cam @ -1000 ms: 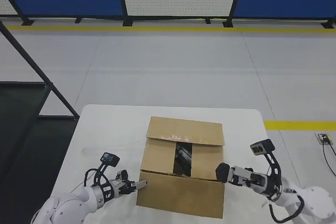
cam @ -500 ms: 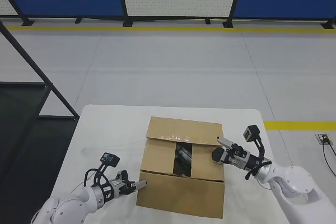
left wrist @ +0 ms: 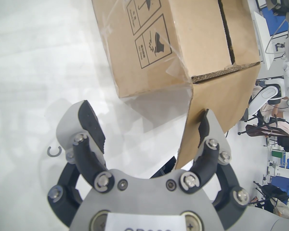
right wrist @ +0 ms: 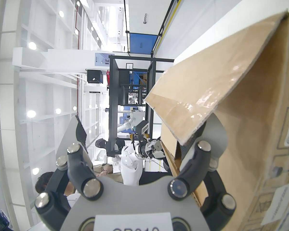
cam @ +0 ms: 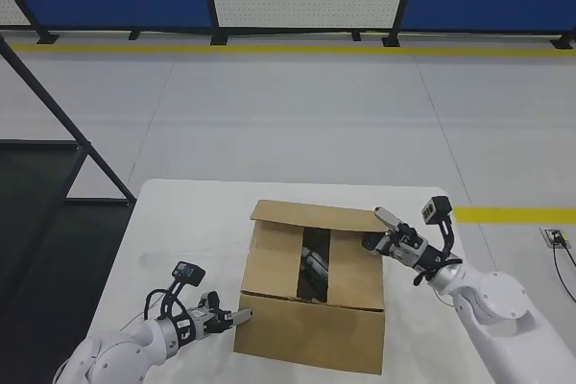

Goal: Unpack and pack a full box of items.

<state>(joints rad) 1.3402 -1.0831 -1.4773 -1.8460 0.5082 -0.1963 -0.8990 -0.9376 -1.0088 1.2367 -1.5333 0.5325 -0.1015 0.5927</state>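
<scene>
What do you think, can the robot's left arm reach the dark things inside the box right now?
Probably not yet. The left end effector sits low, open, beside the near left corner of the box, and two flaps lie across the top, leaving just a narrow slot over the dark things.

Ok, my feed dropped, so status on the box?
Left gripper open at near flap of brown cardboard box. Right gripper open, finger against raised far flap. No obstruction seen.

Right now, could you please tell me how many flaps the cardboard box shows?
4: the far flap tipped up at the right gripper, the near flap folded out by the left gripper, and two inner flaps flanking the dark gap.
</scene>
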